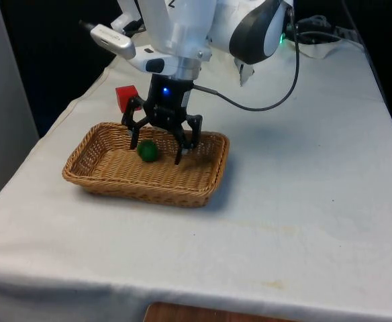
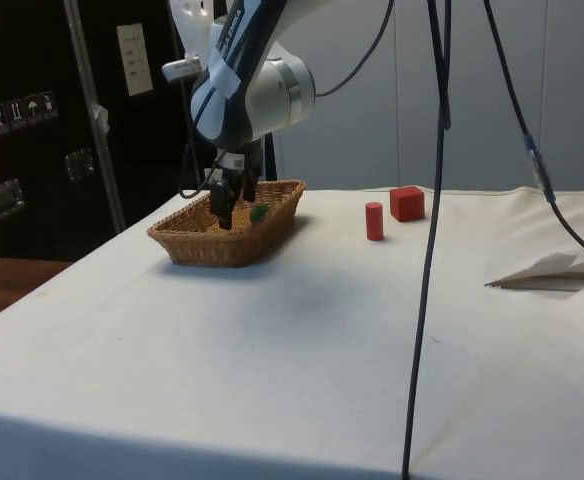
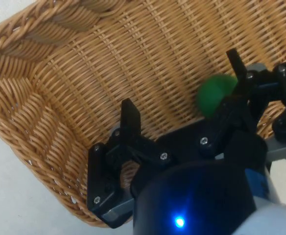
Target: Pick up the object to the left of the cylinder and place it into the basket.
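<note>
Black fingers (image 1: 157,153) were seen spread wide inside the wicker basket (image 1: 203,188), with nothing held between them. A green ball (image 1: 148,151) was found lying on the basket floor, close beside one finger (image 3: 130,116) and apparently released. Beyond the basket, towards the worktop's far edge, a red cylinder (image 2: 374,221) and a red cube (image 2: 406,203) were left standing. The placing step was judged done; a straight lift clear of the basket rim was called for next.
</note>
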Robot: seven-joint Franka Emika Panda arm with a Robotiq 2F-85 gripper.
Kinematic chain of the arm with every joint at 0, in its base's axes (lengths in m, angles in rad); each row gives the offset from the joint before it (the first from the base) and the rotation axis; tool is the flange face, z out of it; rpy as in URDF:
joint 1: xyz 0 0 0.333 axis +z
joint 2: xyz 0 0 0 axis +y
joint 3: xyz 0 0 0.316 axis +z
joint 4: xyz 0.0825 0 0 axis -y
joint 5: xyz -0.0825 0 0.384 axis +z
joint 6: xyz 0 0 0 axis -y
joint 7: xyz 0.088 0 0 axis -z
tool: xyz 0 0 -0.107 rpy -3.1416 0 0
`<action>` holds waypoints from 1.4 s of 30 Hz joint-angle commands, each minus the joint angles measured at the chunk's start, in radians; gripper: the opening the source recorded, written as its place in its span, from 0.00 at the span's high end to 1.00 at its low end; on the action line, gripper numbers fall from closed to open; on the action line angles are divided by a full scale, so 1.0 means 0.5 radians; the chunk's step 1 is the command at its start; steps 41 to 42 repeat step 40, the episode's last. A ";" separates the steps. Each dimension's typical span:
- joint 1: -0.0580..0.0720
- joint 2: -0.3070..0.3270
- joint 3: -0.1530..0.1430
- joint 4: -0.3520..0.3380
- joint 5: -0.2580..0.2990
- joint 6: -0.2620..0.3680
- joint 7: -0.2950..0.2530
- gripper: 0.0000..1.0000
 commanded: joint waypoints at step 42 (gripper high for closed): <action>0.110 -0.300 -0.200 0.060 -0.120 -0.344 0.024 0.00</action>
